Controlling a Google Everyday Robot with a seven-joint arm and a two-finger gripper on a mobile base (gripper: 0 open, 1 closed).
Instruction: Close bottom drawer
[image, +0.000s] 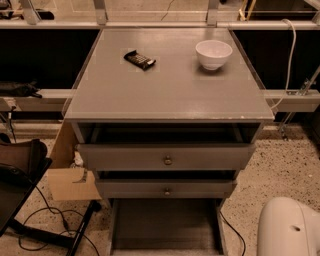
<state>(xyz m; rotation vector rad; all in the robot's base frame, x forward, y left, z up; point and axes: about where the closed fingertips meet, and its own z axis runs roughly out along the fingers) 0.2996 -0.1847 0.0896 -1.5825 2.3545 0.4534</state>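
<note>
So we count three grey drawers under the tabletop (170, 95). The top drawer (125, 157) and middle drawer (130, 190) each sit out a bit with one round knob showing, and the bottom drawer (165, 225) is pulled way out past the front edge, dark tray open. Up top there's one white bowl (213, 54) near the back right corner and one dark bar (139, 59) toward the back left. One white arm piece (287, 227) pokes in below the front right corner, but the gripper is out of shot, so we can't tell if it's released or grasping.
</note>
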